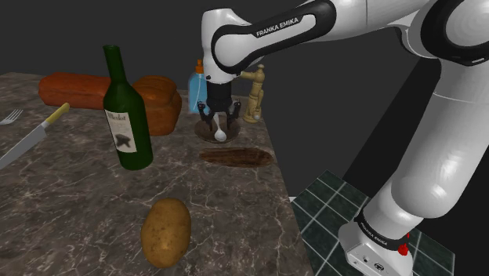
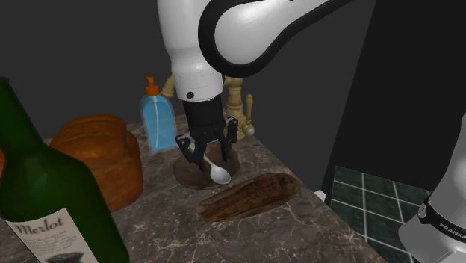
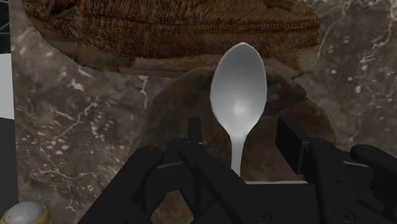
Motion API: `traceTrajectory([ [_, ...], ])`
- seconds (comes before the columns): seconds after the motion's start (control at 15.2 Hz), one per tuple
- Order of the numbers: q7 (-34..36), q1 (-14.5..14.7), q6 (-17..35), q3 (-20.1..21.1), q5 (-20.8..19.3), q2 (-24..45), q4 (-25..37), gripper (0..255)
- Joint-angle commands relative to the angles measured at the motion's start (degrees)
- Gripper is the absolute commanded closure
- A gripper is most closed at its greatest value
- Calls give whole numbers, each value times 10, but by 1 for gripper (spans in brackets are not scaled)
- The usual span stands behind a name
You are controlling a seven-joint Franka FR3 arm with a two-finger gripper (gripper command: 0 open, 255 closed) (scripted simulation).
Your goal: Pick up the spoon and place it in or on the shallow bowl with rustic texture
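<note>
A silver spoon (image 3: 238, 95) points head down between the fingers of my black gripper (image 3: 243, 128), its thin handle running up the gap. The fingers (image 3: 294, 139) stand well apart and do not touch the handle, so the gripper is open. The spoon (image 2: 218, 172) slants over a round, dark brown flat dish (image 2: 193, 178) directly under the gripper (image 2: 210, 143). Just beside it lies a long, solid brown thing with a rough bark-like texture (image 2: 250, 196); the spoon's tip reaches its edge (image 3: 191, 38). In the shoulder view the gripper (image 1: 215, 118) hovers over spoon (image 1: 221, 135) and round dish.
A green wine bottle (image 1: 125, 110), brown bread loaves (image 1: 159, 102), a potato (image 1: 166, 232), a knife (image 1: 33, 135) and a fork (image 1: 9, 116) lie on the marble counter (image 1: 235, 212). A blue soap bottle (image 2: 157, 119) and a tan tap (image 2: 240, 104) stand behind the gripper. The counter edge drops to tiled floor (image 1: 329, 212).
</note>
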Motion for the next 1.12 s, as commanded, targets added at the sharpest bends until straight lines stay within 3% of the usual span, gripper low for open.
traceTrajectory([
  [0.0,0,0,0,0,0,0,0,0],
  [0.26,0,0,0,0,0,0,0,0],
  [0.53,-5,0,-70,2,7,-11,60,0],
  [1.06,-5,0,-70,2,7,-11,60,0],
])
